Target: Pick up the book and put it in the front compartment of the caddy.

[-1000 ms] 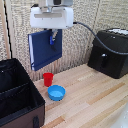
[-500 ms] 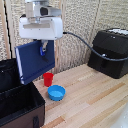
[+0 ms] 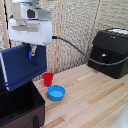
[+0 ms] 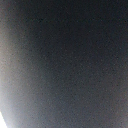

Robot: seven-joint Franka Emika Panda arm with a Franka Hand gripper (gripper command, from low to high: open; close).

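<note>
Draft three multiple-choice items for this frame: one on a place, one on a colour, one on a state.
1. Where is the thin navy-blue hardcover book?
A. Flat on the wooden table
B. Hanging from the gripper, above the large black fabric caddy
C. On top of the black boxy machine

2. What colour is the small cup on the wooden table?
A. Red
B. Green
C. White

3. What state is the gripper in?
A. Open, with nothing in it
B. Out of view
C. Shut on the book

Answers:
1. B: the exterior view shows the book off the table, held at its top edge, over the caddy.
2. A: the cup beside the round blue bowl is red.
3. C: the fingers clamp the book's upper edge; the wrist view shows only a dark surface.
</note>
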